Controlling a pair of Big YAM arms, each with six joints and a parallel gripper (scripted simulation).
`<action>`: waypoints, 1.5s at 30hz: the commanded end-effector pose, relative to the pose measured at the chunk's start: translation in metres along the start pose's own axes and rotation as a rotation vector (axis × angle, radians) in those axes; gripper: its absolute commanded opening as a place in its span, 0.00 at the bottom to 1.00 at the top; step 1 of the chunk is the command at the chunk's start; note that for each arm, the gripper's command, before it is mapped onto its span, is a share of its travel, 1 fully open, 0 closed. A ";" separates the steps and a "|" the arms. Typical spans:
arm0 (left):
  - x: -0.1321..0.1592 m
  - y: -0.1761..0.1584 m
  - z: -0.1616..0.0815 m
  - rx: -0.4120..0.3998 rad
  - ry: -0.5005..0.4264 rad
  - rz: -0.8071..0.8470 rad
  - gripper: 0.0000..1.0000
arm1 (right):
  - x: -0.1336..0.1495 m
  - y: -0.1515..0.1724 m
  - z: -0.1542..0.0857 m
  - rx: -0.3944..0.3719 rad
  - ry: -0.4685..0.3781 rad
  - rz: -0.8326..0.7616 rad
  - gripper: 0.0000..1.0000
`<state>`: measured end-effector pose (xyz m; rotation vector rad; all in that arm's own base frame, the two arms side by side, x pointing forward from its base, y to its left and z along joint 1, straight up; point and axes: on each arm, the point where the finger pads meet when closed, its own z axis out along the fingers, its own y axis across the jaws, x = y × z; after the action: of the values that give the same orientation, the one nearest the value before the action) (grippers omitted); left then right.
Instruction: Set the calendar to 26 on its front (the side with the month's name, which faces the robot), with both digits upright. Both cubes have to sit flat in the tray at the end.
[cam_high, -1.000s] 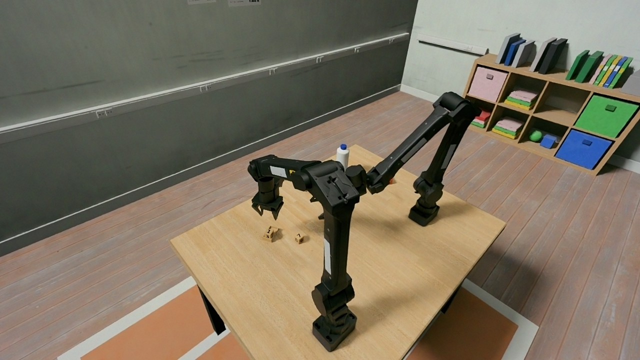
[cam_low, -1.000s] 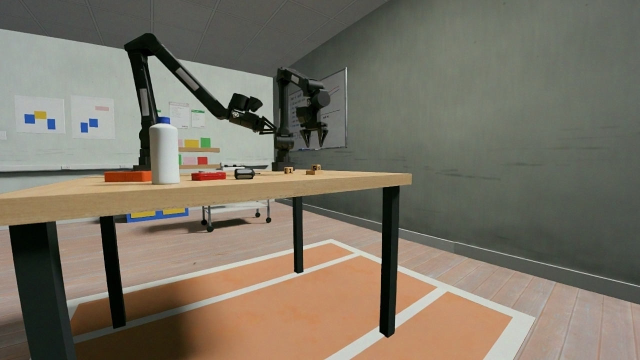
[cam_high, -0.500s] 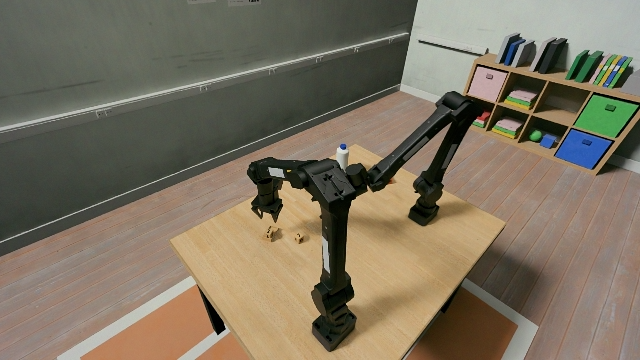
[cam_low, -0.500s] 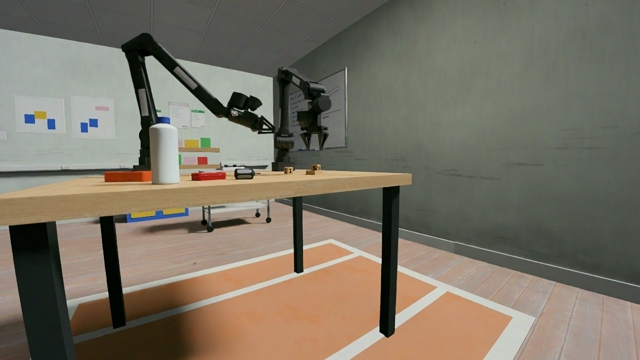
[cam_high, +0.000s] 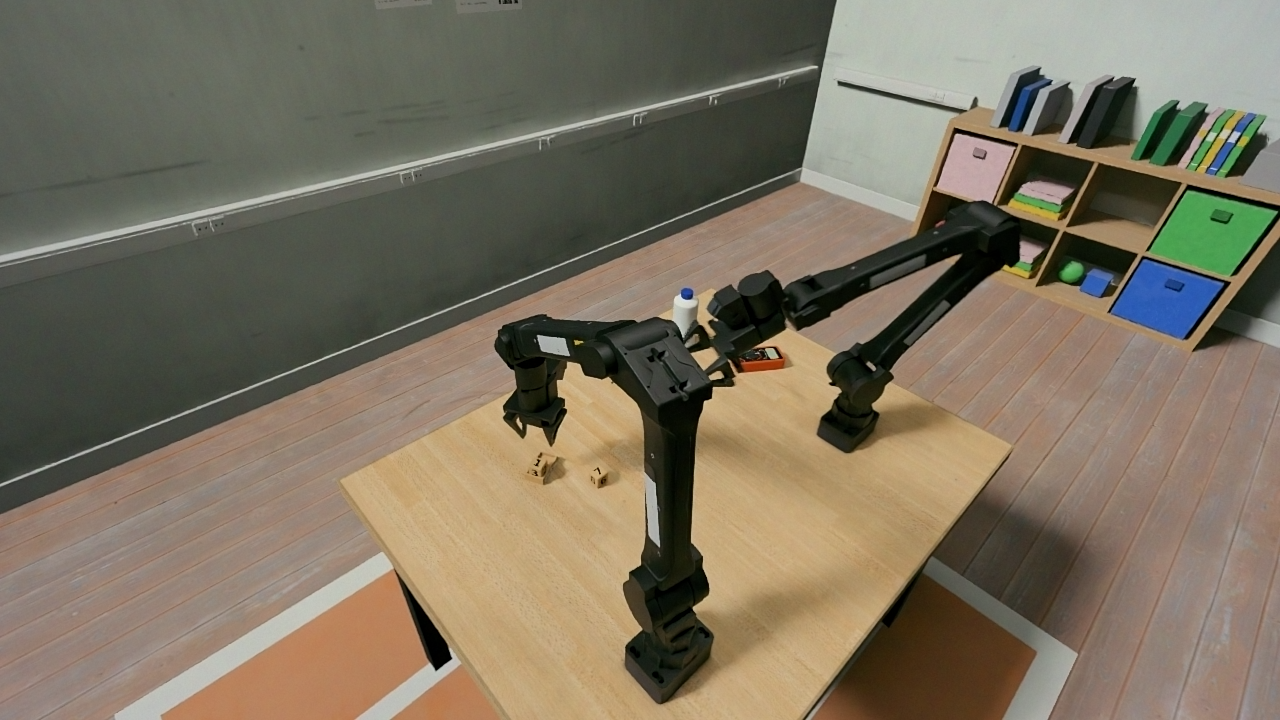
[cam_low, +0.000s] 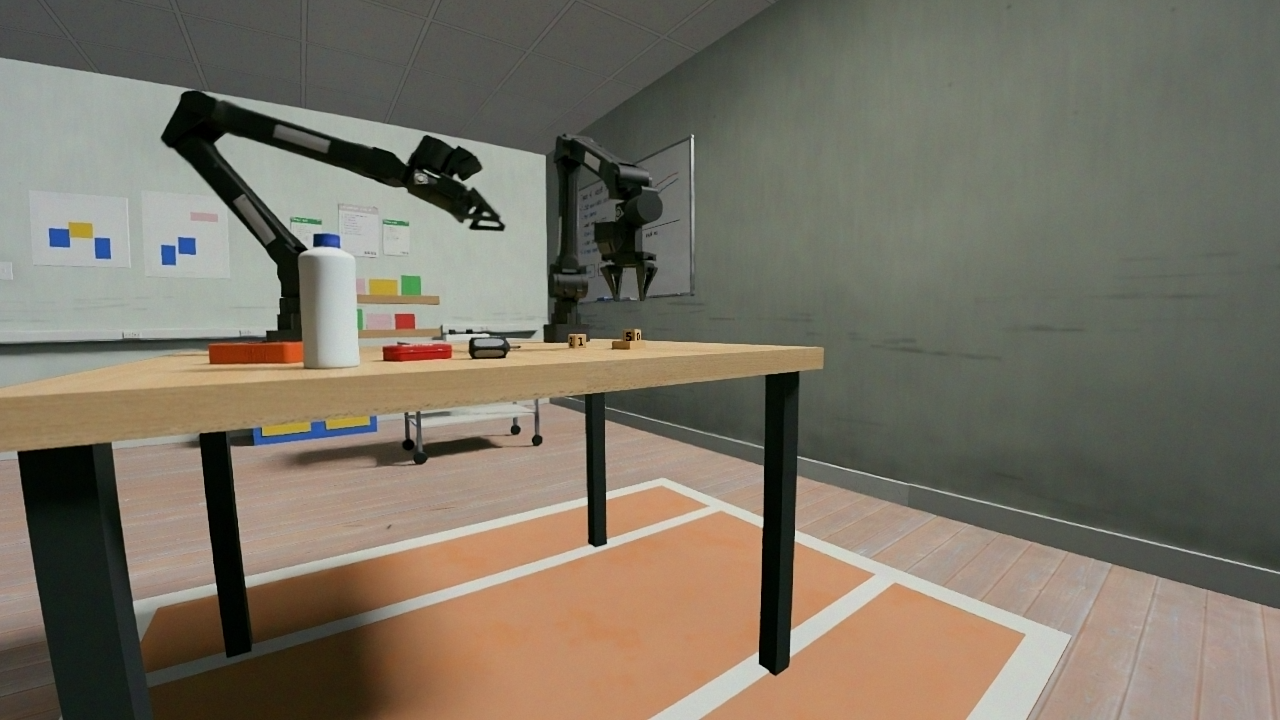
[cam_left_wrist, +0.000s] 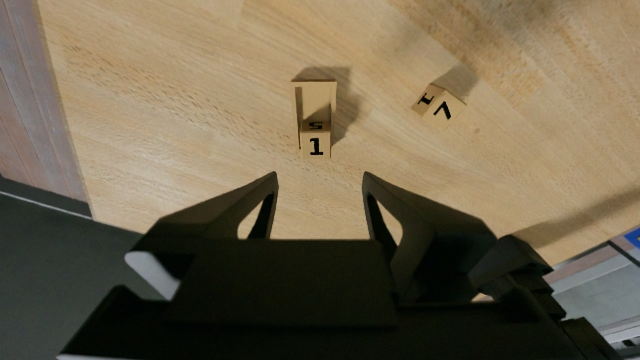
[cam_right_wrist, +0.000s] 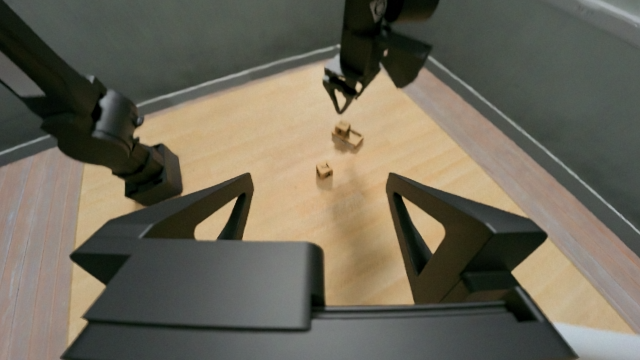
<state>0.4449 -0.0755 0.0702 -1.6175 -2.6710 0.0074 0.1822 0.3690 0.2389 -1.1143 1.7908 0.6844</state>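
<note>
Across the pale wooden desk (cam_high: 760, 519) (cam_low: 447, 380) (cam_left_wrist: 175, 175) (cam_right_wrist: 225, 130), the left jaws (cam_high: 535, 437) (cam_low: 629, 297) and right jaws (cam_high: 705, 356) (cam_low: 495, 225) stand apart, both holding nothing, while the tray (cam_high: 535, 480) (cam_low: 624, 345) (cam_left_wrist: 315, 95) (cam_right_wrist: 356, 143) bears one cube (cam_high: 538, 465) (cam_low: 632, 334) (cam_left_wrist: 316, 145) (cam_right_wrist: 343, 128) and the other cube (cam_high: 598, 477) (cam_low: 577, 341) (cam_left_wrist: 441, 107) (cam_right_wrist: 324, 170) sits near it.

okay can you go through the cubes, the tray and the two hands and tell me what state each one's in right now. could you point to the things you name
Cube in tray (cam_high: 539, 465) (cam_low: 632, 342) (cam_left_wrist: 316, 145) (cam_right_wrist: 342, 128): seated at one end, 1 on top.
Loose cube (cam_high: 598, 477) (cam_low: 577, 341) (cam_left_wrist: 440, 107) (cam_right_wrist: 324, 171): on the table outside the tray, 7 on top.
Tray (cam_left_wrist: 334, 100) (cam_right_wrist: 356, 142): half filled, one place free.
Left hand (cam_high: 537, 432) (cam_low: 629, 284) (cam_left_wrist: 320, 176): open, above the tray, holding nothing.
Right hand (cam_high: 713, 353) (cam_right_wrist: 320, 177): wide open, holding nothing.
</note>
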 end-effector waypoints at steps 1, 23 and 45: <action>-0.003 0.006 -0.011 -0.021 -0.015 -0.002 0.64 | 0.003 -0.008 -0.022 0.018 0.040 0.017 1.00; -0.026 -0.088 0.036 -0.032 -0.023 0.397 0.53 | 0.012 -0.009 -0.044 0.021 0.069 0.019 1.00; -0.028 -0.106 0.073 -0.017 -0.013 0.461 0.53 | 0.012 -0.009 -0.044 0.021 0.069 0.019 1.00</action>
<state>0.3533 -0.1511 0.0025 -2.2021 -2.2311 0.0019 0.1665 0.3235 0.2454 -1.1362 1.8599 0.6417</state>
